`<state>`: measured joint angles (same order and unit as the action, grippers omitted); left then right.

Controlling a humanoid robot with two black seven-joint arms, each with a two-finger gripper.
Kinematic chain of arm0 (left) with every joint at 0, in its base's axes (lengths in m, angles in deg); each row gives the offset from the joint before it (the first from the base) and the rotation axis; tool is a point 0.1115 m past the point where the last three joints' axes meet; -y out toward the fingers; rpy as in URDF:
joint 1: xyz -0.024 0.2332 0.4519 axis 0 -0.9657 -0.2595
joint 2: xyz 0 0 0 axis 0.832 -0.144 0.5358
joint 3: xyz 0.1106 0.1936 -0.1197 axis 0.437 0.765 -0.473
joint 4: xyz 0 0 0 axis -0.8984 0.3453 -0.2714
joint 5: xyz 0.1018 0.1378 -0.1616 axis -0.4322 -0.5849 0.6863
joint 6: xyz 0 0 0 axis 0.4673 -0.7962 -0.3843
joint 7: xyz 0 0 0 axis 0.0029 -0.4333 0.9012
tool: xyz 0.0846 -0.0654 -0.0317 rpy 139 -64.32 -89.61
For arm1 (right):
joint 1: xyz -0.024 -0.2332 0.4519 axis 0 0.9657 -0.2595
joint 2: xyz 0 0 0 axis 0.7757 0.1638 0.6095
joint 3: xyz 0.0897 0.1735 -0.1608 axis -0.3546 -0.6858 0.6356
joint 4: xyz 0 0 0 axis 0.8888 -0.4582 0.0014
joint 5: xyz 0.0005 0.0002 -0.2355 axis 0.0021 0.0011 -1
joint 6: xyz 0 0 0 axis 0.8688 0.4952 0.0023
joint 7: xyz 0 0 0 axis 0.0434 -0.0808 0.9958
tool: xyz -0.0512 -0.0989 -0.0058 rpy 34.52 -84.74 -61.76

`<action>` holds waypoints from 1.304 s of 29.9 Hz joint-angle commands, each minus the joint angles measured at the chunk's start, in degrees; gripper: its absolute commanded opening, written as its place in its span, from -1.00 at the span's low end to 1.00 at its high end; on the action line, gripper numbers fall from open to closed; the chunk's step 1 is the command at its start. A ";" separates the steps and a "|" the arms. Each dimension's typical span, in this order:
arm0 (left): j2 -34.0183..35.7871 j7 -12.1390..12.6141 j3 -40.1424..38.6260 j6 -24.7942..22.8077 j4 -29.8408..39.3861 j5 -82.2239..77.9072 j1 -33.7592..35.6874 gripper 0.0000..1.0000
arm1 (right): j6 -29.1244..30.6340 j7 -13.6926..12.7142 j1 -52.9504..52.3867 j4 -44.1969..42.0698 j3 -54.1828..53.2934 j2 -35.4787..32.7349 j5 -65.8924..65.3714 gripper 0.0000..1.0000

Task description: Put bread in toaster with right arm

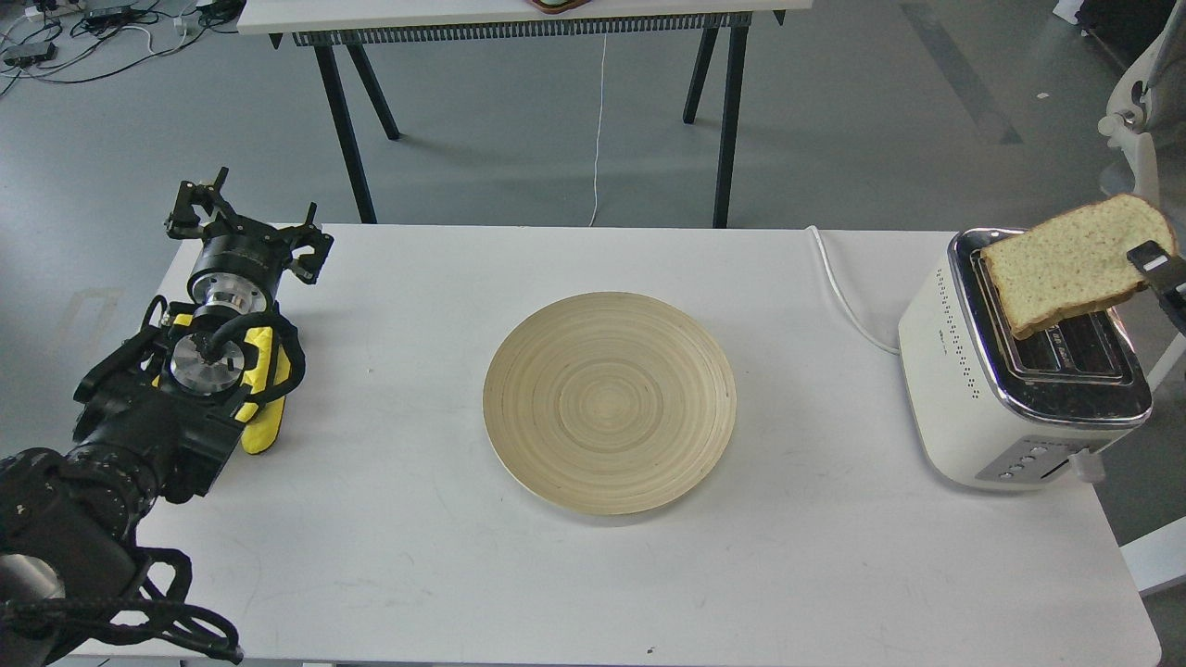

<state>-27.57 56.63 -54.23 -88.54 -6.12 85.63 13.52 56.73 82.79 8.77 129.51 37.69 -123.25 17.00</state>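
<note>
The bread (1070,264), a pale speckled slice with a brown crust, hangs tilted in the air over the far end of the toaster's slots, its lower left corner close to the chrome top. The cream-white toaster (964,389) stands at the table's right edge, slots open, buttons and lever facing me. My right gripper (1147,264) comes in from the right edge and is shut on the slice's right side; only one black finger shows. My left gripper (248,227) rests at the table's far left, fingers apart and empty, far from the toaster.
A round bamboo plate (609,401) lies at the middle of the white table (417,556). The toaster's white cable (848,296) runs to the back edge. A white chair (1135,120) stands beyond the toaster. Another table's black legs (352,139) stand behind.
</note>
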 commanded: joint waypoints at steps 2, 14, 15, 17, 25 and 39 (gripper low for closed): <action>0.00 0.01 0.00 0.00 0.00 0.00 0.07 1.00 | 0.00 -0.11 -0.05 -0.06 0.28 -1.04 -4.59 -0.97; 0.00 0.01 0.00 0.00 0.00 0.00 -0.01 1.00 | 0.00 -0.11 -0.23 -0.50 0.28 -4.99 -8.90 -0.96; 0.00 0.01 0.00 0.00 0.00 0.00 -0.01 1.00 | 0.00 -0.11 -0.31 -0.59 0.28 -4.99 -9.34 -0.96; 0.00 -0.07 0.00 0.00 0.00 0.00 -0.01 1.00 | 0.00 -0.11 -0.31 -0.59 0.19 -4.82 -9.96 -0.96; 0.00 0.01 0.00 0.00 0.00 0.00 -0.01 1.00 | 0.00 -0.11 -0.49 -2.35 0.19 -3.15 -10.66 -0.96; 0.00 0.01 0.00 0.00 0.00 0.00 0.07 1.00 | 0.00 -0.11 -0.49 -3.31 1.86 -1.48 -11.28 -0.94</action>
<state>-27.57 56.64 -54.22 -88.55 -6.12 85.63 13.56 56.73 82.67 8.28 126.31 38.91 -124.94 5.77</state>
